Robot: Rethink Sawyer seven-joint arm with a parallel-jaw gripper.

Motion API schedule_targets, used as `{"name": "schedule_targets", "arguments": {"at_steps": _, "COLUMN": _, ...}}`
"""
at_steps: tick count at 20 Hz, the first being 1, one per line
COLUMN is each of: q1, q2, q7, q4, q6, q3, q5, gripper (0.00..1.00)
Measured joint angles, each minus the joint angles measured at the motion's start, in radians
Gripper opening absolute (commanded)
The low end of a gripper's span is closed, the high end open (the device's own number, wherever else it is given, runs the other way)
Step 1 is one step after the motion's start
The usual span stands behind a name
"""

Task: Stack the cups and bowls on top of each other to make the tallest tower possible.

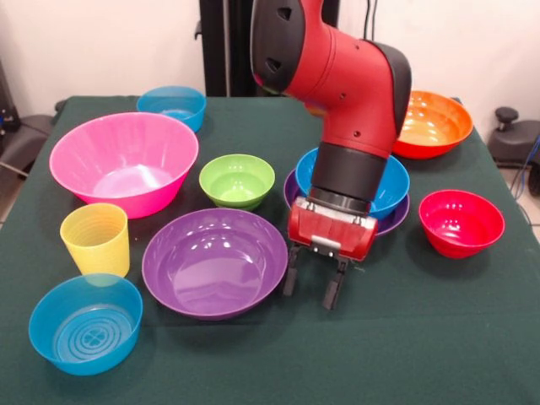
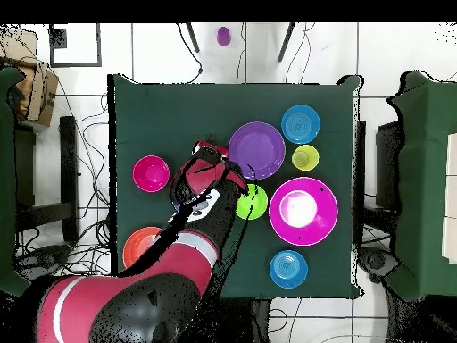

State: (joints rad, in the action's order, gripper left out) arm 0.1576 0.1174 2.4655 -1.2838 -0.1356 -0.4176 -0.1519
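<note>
My gripper [image 1: 312,285] is open and empty. It hangs low over the green cloth just right of a wide purple bowl [image 1: 214,261]. Behind the arm, a blue bowl [image 1: 393,182] sits nested in a second purple bowl [image 1: 398,222]. A green bowl [image 1: 237,180], a large pink bowl [image 1: 124,162] and a ribbed yellow cup [image 1: 95,239] stand to the left. A red bowl [image 1: 461,222] and an orange bowl [image 1: 432,123] are on the right. Translucent blue bowls stand at the front left [image 1: 85,322] and back left [image 1: 172,105].
In the overhead view the gripper [image 2: 211,146] is beside the purple bowl [image 2: 257,149]. A small purple thing [image 2: 223,36], perhaps a cup, lies off the table on the floor. The table's edge [image 1: 506,194] runs close to the red bowl.
</note>
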Motion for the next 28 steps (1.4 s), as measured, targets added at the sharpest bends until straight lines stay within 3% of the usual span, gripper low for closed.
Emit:
{"name": "schedule_targets", "arguments": {"at_steps": 13, "q1": 0.001, "q2": 0.116, "q7": 0.000, "q4": -0.076, "q6": 0.000, "q3": 0.001, "q5": 0.000, "gripper": 1.00}}
{"name": "schedule_targets", "arguments": {"at_steps": 28, "q1": 0.040, "q2": 0.091, "q7": 0.000, "q4": -0.076, "q6": 0.000, "q3": -0.009, "q5": 0.046, "gripper": 1.00}}
